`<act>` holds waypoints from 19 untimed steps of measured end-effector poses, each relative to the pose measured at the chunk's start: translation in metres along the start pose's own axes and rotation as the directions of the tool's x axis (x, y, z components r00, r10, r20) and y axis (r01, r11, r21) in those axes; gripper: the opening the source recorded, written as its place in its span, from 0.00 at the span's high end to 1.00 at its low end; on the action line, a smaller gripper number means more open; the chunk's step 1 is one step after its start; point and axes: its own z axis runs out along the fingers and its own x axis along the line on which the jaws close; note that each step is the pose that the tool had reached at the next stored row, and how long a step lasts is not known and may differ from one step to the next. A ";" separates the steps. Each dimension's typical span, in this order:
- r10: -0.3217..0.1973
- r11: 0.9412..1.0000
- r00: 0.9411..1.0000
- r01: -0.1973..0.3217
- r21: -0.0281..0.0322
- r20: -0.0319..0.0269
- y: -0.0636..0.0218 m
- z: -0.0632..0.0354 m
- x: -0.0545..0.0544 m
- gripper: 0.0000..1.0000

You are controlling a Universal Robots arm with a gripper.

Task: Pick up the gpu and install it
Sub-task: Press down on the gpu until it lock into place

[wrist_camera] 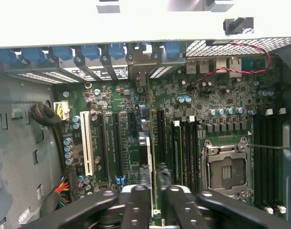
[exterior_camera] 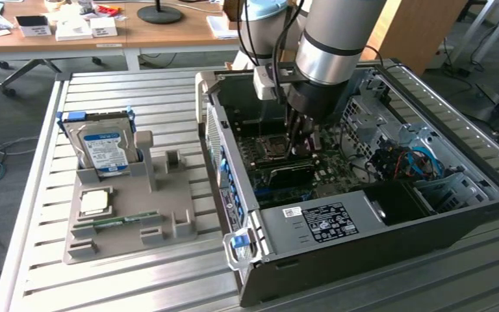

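We see the fingers reaching down inside the open computer case, their two tips drawn close on either side of a thin card seen edge-on. This card is the gpu; it stands upright in a slot of the motherboard, between the closing tips. Just beside the fingers sits the empty CPU socket, with the memory slots beyond it. Outside the case, well apart from the fingers, a grey holder tray rests on the slatted tabletop, carrying a hard drive, a CPU chip and a memory stick.
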 end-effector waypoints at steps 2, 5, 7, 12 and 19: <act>0.000 1.000 1.000 0.000 0.000 0.000 0.0000 0.0000 0.000 0.85; 0.000 1.000 1.000 0.000 0.000 0.000 0.0000 0.0000 0.000 0.89; 0.000 1.000 1.000 0.000 0.000 0.000 0.0000 0.0000 0.000 0.89; 0.000 1.000 1.000 0.000 0.000 0.000 0.0000 0.0000 0.000 0.89; 0.000 1.000 1.000 0.000 0.000 0.000 0.0000 0.0012 0.000 0.89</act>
